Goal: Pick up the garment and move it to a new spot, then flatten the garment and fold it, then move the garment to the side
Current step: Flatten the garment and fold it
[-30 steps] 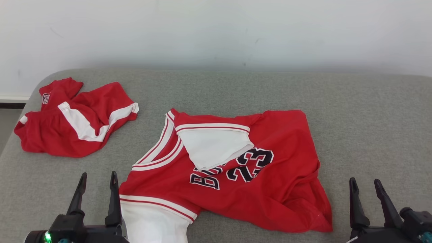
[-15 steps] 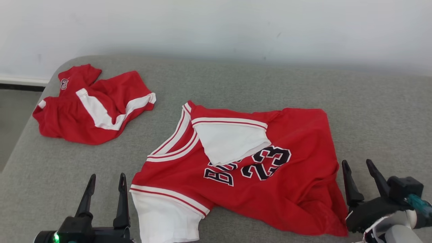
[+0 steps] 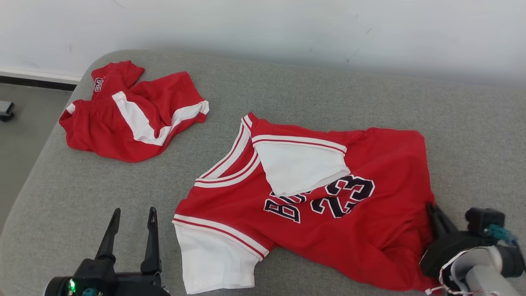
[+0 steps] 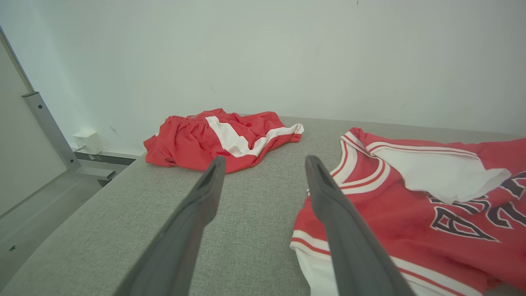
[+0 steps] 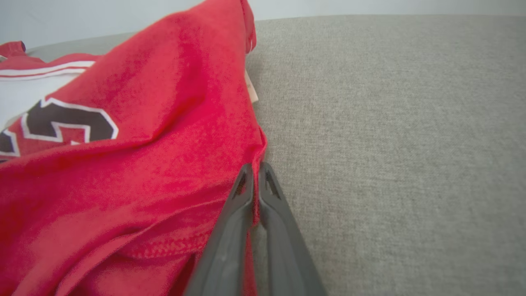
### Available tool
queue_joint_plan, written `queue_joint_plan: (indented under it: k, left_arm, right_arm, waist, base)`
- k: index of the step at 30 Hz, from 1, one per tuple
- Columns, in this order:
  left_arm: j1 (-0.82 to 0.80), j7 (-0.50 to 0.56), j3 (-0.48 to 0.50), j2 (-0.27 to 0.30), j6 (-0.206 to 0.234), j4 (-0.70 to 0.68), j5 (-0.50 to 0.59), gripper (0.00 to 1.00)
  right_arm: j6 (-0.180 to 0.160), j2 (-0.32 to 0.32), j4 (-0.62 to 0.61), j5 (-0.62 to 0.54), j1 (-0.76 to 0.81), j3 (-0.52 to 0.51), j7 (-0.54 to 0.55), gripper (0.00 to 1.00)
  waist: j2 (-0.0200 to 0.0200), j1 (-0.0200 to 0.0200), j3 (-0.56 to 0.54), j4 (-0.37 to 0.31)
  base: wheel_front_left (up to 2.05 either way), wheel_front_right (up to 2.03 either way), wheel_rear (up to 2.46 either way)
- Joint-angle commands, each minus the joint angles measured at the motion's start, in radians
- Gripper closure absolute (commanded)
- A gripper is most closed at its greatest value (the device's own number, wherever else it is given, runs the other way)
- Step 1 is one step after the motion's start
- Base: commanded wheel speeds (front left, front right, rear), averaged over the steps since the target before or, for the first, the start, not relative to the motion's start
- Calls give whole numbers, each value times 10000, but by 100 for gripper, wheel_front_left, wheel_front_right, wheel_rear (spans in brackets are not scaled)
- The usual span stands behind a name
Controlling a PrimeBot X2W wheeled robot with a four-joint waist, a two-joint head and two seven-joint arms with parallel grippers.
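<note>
**A:** Start big: the grey padded platform (image 3: 287, 82) carries everything, with a wall (image 3: 263, 24) behind its far edge.

**B:** The red jersey (image 3: 328, 230) sprawls from the middle down to the near edge, right of centre. It's crumpled, and a white sleeve (image 3: 304, 168) is flopped over the lettering. It needs lifting before any flattening, I'd say.

**A:** The red shorts (image 3: 135, 119) are bunched by the far left corner, well apart. That looks like another piece, parked out of the way.

**B:** Now the right gripper (image 5: 254, 168): its fingers are pressed together on the jersey's right-hand edge, with red hem pinched between them. Sensible, since cloth taken by an edge should hang open.

**A:** And the left gripper (image 4: 265, 160)?

**B:** It's spread wide and holding nothing. It hovers over the near edge, just left of the jersey, probably ready for a second corner.
</note>
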Motion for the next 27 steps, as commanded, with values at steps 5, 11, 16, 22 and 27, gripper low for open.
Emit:
queue_joint_plan:
  k: [5,11,16,22,27]
  left_arm:
    - [14,-32,148,-68,-55,52,90,0]
    - [125,-32,230,-96,-66,151,75,0]
    - [107,-32,200,-111,-96,183,96,0]
    - [66,-32,117,-113,-110,243,36,0]
    - [0,-32,-39,-115,-49,352,-166,0]
  right_arm:
    - [-27,-476,-121,224,-365,-281,-491,100]
    - [-27,-873,-981,682,-419,-540,-640,100]
    - [-27,-1293,-2240,1147,-669,-777,-647,100]
    - [-27,-1440,-3194,1201,-1078,-409,-216,100]
    - [-27,-1185,-3449,1108,-1674,-25,193,100]
  waist:
    - [-1,-1,-81,-78]
    - [-1,-1,-201,-257]
    - [-1,-1,-249,-311]
    - [-1,-1,-225,-229]
    - [-1,-1,-199,-16]
  base:
    - [0,0,0]
    - [0,0,0]
    - [0,0,0]
    - [0,0,0]
    - [0,0,0]
